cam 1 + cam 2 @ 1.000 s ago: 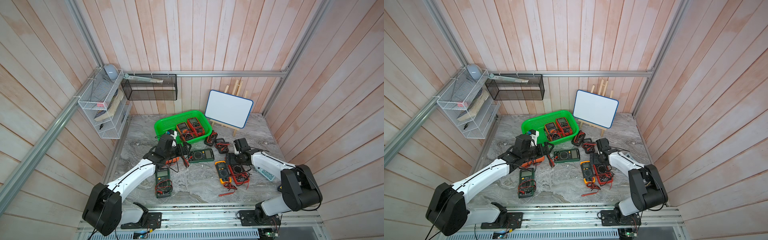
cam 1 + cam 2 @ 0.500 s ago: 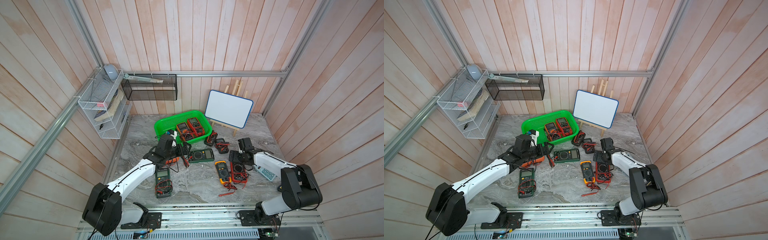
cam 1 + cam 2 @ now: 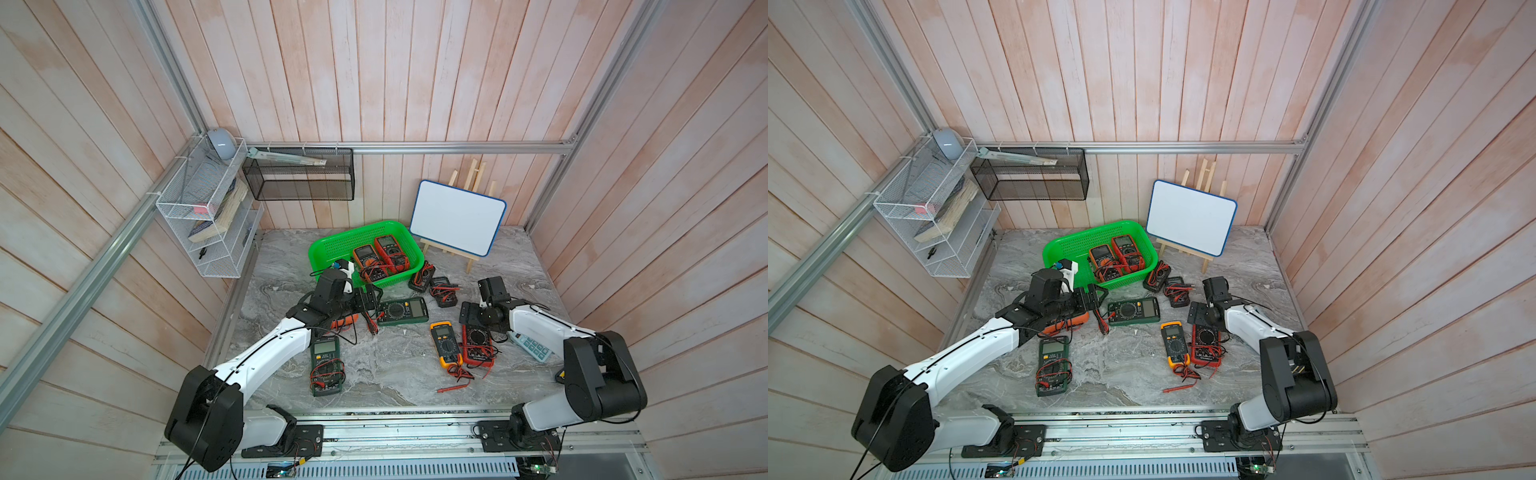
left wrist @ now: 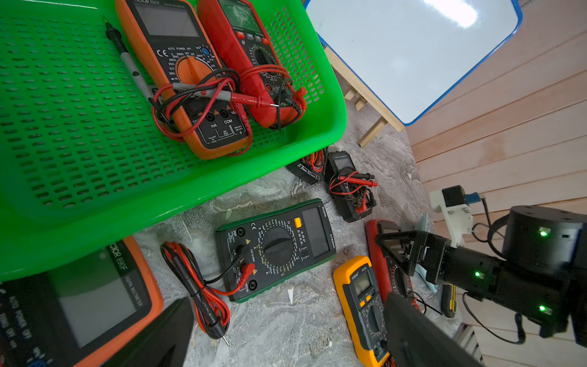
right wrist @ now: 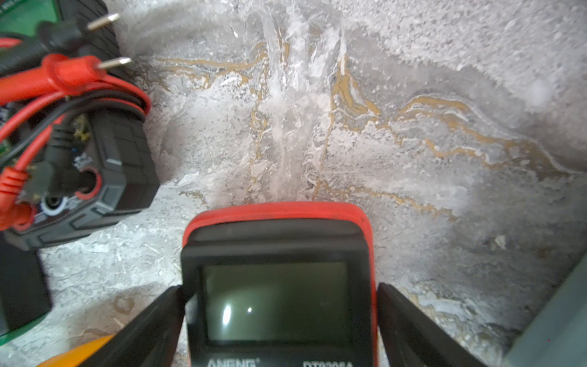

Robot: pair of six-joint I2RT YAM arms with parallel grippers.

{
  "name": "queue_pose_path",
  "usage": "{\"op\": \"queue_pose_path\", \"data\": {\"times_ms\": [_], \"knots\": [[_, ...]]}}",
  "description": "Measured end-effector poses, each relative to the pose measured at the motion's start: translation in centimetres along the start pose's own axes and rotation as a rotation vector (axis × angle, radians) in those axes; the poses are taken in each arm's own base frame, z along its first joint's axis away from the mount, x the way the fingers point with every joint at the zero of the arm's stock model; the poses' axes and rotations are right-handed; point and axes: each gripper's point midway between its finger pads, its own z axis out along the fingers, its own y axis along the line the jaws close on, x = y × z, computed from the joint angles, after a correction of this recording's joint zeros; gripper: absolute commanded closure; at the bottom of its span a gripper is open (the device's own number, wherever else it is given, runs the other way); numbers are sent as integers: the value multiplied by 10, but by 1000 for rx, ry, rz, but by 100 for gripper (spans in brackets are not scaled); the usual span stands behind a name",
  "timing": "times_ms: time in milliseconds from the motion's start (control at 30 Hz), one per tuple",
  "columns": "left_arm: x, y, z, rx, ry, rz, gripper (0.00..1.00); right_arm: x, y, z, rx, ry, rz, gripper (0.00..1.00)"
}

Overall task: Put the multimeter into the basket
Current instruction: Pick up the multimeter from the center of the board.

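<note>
Red multimeter on grey marbled tabletop between spread right jaws, contact unclear; left jaws apart, empty; pink-plank walls.

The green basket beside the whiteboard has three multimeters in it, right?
No. The green basket beside the whiteboard holds two, not three: the orange multimeter and the red multimeter. Both top views and the left wrist view show it.

The left arm stretches forward and low, its left pincer spread wide. The right arm folds inward at the elbow, the right pincer tipped downward, jaws fully apart.
</note>
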Motion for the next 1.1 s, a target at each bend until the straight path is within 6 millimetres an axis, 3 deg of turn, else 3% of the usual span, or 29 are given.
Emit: {"op": "queue_pose_path", "data": {"times_ms": [267, 400, 467, 600, 667, 800, 1100], "knots": [[0, 0, 0, 1, 0, 0, 0, 1, 1, 10, 1, 14, -1, 2], [0, 0, 0, 1, 0, 0, 0, 1, 1, 12, 0, 17, -7, 8], [0, 0, 0, 1, 0, 0, 0, 1, 1, 12, 0, 17, -7, 19], [0, 0, 0, 1, 0, -2, 0, 0, 2, 11, -5, 14, -6, 51], [-1, 1, 0, -2, -3, -9, 0, 0, 2, 9, -14, 11, -1, 61], [-11, 11, -4, -19, -28, -46, 0, 0, 7, -8, -55, -4, 18, 66], [-54, 43, -26, -60, -145, -136, 0, -44, 28, -57, -148, -138, 37, 68]]}}
